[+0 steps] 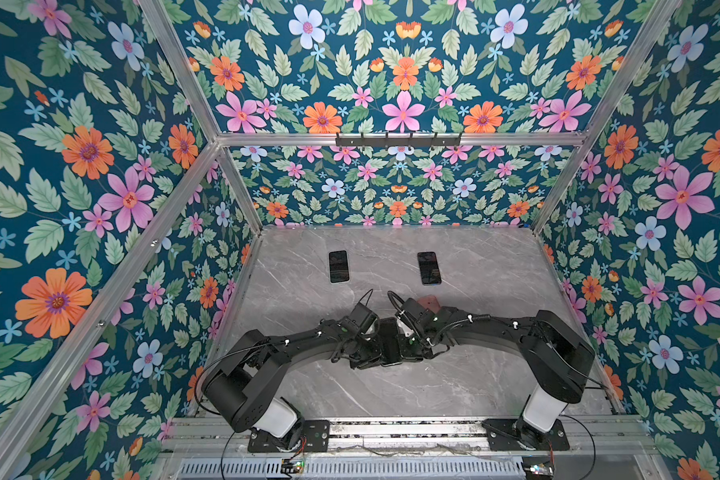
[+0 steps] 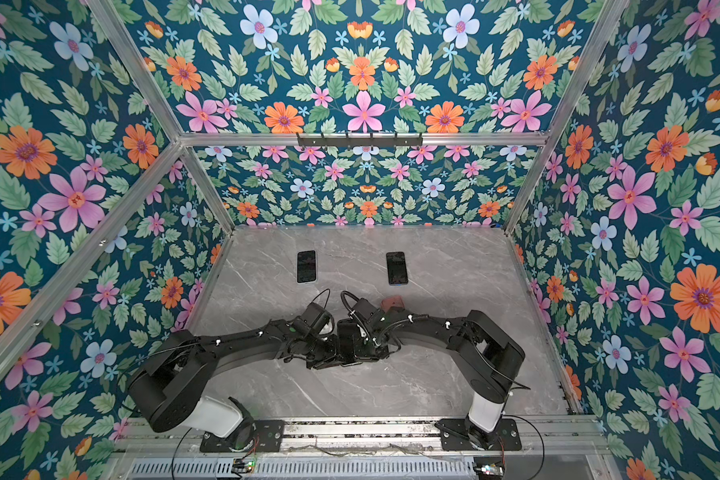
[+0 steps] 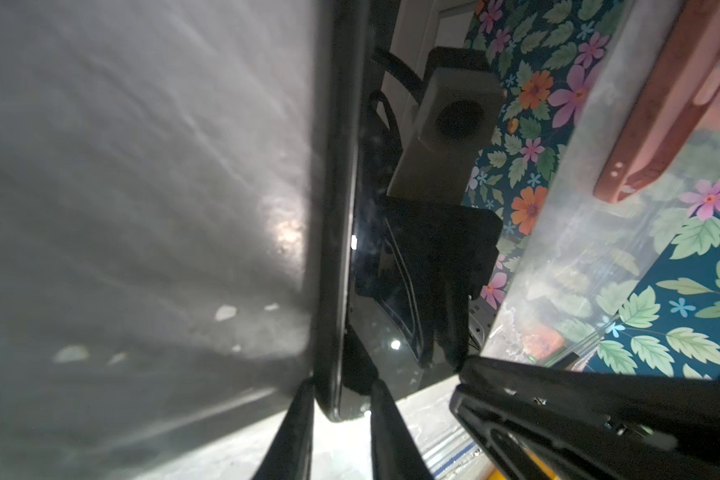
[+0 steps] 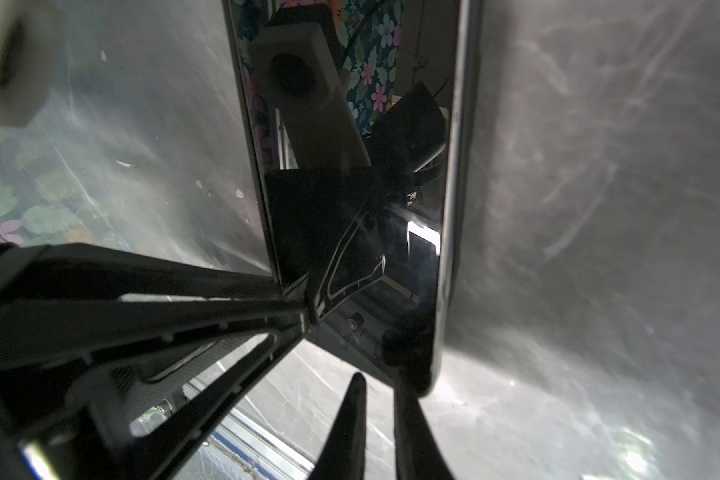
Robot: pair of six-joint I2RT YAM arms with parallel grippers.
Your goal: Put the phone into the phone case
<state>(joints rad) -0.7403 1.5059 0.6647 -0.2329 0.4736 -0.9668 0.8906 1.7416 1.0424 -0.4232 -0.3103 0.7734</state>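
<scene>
Floral walls (image 1: 100, 166) box in a grey marble tabletop (image 1: 495, 282), and toward its near middle the phone (image 1: 391, 345) sits dark between my two claws, which meet there from either side. My left claw (image 3: 339, 388) pinches the phone's near end, one finger on the back and one on the glass. My right claw (image 4: 381, 380) shows its fingers almost together at the phone's lower corner, but I cannot tell whether they bite it. The phone case (image 1: 429, 301), a reddish shell, lies on the tabletop just beyond my right wrist, apart from the phone, so nothing is seated yet. I judge this a hand-over or re-grip step, ahead of the insertion. Next I would need to bring the phone over the case, tuck one end under the lip and press the rest down, with one claw steadying the shell; slick glass and a light case could both skid. Both top views hide much of the case behind my right arm, while the left wrist view shows its long side with the button cutouts. The right wrist view shows no case, only glass mirroring my camera. Only the top views show one spare phone (image 1: 339, 266) and a second spare phone (image 1: 428, 268), flat at the far side.
</scene>
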